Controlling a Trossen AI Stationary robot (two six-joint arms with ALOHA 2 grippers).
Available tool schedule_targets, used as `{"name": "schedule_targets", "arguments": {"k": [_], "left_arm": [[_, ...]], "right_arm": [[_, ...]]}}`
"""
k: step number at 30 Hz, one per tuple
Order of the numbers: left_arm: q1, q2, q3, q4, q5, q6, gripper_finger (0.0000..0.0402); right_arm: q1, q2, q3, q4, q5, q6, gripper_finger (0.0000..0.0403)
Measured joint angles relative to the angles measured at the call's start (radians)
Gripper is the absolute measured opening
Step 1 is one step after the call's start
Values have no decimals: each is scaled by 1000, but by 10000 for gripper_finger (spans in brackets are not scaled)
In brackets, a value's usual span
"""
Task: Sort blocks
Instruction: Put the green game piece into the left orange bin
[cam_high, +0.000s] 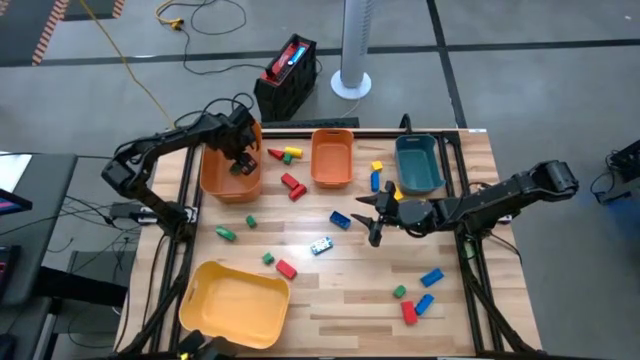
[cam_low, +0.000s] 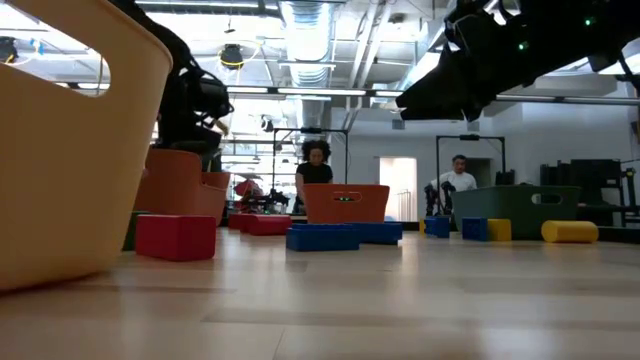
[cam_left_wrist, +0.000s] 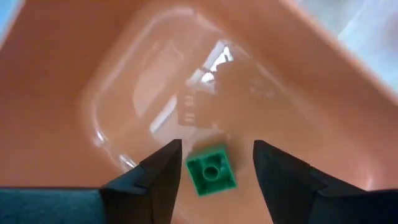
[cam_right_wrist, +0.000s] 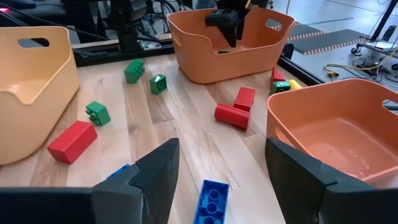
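While the high view only shows the left gripper (cam_high: 241, 160) hanging over the left orange bin (cam_high: 222, 182), the left wrist view looks straight down into that bin and shows a small green brick (cam_left_wrist: 211, 175) lying on its floor between the two spread fingers (cam_left_wrist: 163, 176), which do not touch it. The high view lays out the rest: a second orange bin (cam_high: 332, 160) in the middle at the table's far edge, a teal bin (cam_high: 418, 165) to its right, and a yellow bin (cam_high: 234, 302) at the near left corner, the last three showing no bricks inside. The right gripper (cam_high: 375, 215) hovers over the table's middle with its fingers apart, holding nothing; the right wrist view shows a blue brick (cam_right_wrist: 210, 203) on the wood just between those fingers. That view also picks out loose bricks near the left bin: a red cylinder (cam_right_wrist: 232, 116), a red brick (cam_right_wrist: 73, 141) and green bricks (cam_right_wrist: 97, 112). More red, green and blue bricks lie scattered near the front right of the wooden table (cam_high: 340, 300). Only the low view shows two people standing in the room beyond.
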Motion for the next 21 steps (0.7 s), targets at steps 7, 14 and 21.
{"name": "schedule_targets", "arguments": {"k": [7, 14, 21], "left_arm": [[-63, -44, 72, 5, -21, 42, 195], [-230, -200, 45, 44, -101, 90, 188], [-499, -315, -8, 61, -118, -9, 162]], "right_arm": [[-13, 0, 0, -1, 0, 4, 249], [-17, 1, 0, -31, 1, 8, 249], [-46, 1, 0, -31, 6, 11, 249]]}}
